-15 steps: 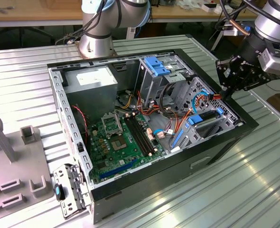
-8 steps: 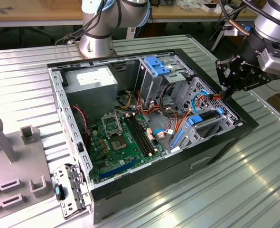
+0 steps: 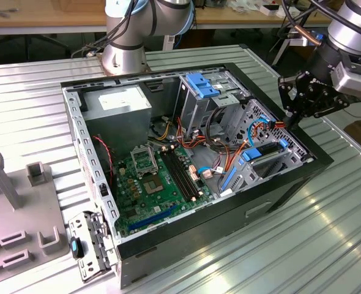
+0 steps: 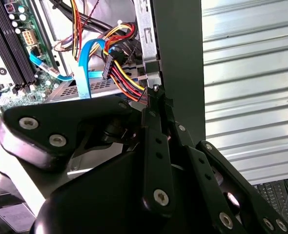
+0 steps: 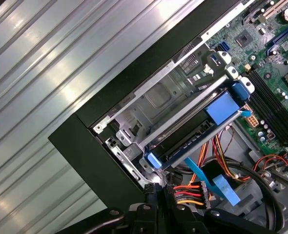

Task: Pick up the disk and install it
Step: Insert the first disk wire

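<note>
Although partly hidden by the bay's metalwork, the disk (image 5: pixel 193 139), a flat dark drive framed by bright blue plastic side rails, already sits in the lower drive bay at the front corner of the open black computer case (image 3: pixel 290 184); in the exterior view it shows as a blue-edged slab (image 3: pixel 263 154) on that view's right. Red, yellow and black power wires (image 5: pixel 185 194) and a flat light-blue data cable (image 5: pixel 202 178) run to a connector beside its rear edge. The black linkage gripper (image 5: pixel 159 191) is at the wires just beside that connector, its fingertips drawn close together; whether they pinch the wires or merely touch them cannot be told. The gripper (image 3: pixel 290 113) hangs over the case wall in the exterior view. Judged from this, seating is near complete: good practice would be to press squarely along the rails, keeping the wires clear of the fingers. The ribbed metal desk (image 3: pixel 327 245) carries the case.
</note>
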Robot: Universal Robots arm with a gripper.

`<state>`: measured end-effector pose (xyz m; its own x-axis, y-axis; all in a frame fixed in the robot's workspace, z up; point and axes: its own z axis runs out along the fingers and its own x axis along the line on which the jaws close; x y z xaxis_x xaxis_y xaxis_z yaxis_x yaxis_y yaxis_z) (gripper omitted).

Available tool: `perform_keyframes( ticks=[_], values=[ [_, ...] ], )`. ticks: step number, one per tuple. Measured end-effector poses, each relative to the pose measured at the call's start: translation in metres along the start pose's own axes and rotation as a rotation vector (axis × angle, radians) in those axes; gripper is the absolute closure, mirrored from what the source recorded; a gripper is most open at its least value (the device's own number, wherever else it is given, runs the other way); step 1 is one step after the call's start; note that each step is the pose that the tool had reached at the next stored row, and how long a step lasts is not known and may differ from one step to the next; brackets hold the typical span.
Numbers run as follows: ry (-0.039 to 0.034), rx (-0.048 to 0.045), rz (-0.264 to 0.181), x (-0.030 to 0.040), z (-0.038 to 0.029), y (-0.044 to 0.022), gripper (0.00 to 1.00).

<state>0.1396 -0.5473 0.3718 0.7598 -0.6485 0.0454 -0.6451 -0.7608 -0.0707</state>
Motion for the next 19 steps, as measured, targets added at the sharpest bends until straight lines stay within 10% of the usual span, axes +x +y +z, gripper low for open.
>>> perform_keyframes(
  ticks=[19],
  values=[
    [0.0158,-0.0098,0.218,0.0002,0.0021,-0.0002,0.83]
  ],
)
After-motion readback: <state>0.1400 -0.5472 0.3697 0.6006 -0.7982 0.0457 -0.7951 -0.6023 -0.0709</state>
